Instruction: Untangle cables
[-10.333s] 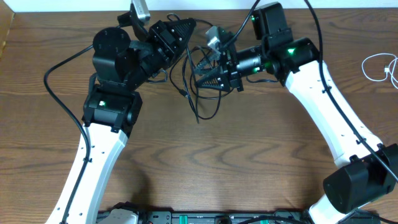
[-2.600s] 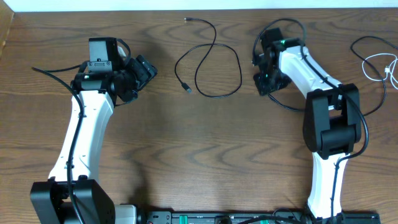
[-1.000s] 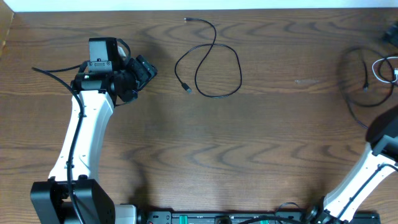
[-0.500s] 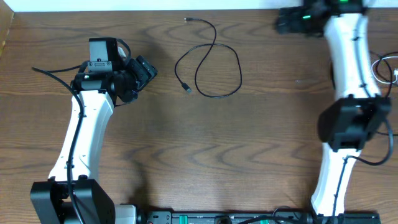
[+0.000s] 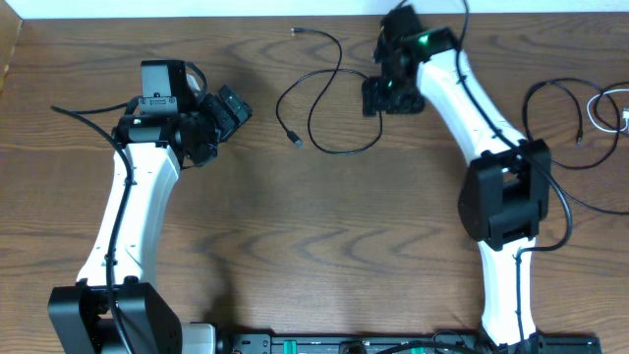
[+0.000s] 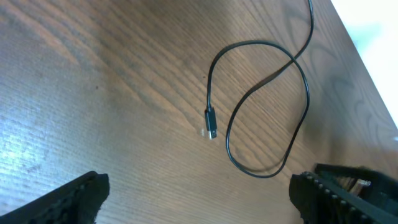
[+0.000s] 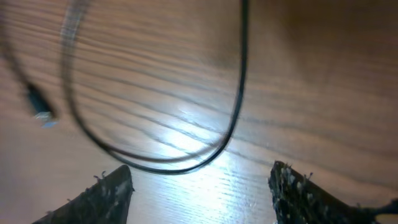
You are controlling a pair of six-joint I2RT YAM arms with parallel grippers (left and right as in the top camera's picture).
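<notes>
The thin black cables and the one shorter white cable lie in two groups, well apart on the brown wood-grain table (image 5: 314, 256). By my reading the main knot is undone and only tidying is left.

At the left, the left gripper (image 5: 234, 106) hovers well above bare wood. Its wrist camera shows the left gripper (image 6: 199, 182) with its jaws spread wide and nothing between them. The looped black cable (image 6: 258, 176) lies well ahead of it, apart from both fingers.

In the centre, the looped black cable (image 5: 344, 151) rests flat and alone. It crosses itself once near the top, with one small plug end (image 5: 295, 141) lying just left of the loop. That single crossing looks like the only thing left to clear here.

Just right of that loop sits the right gripper (image 5: 378, 96), beside the cable's right-hand curve. From its wrist view the right gripper (image 7: 199, 180) has its jaws well apart and empty. The looped black cable (image 7: 241, 74) lies on the table ahead of the gap, touching neither finger.

At the far right, a second black cable (image 5: 560, 82) curls near the short white cable (image 5: 600, 106). Whether those two cross is too small to tell; if they do, that pair needs parting.
</notes>
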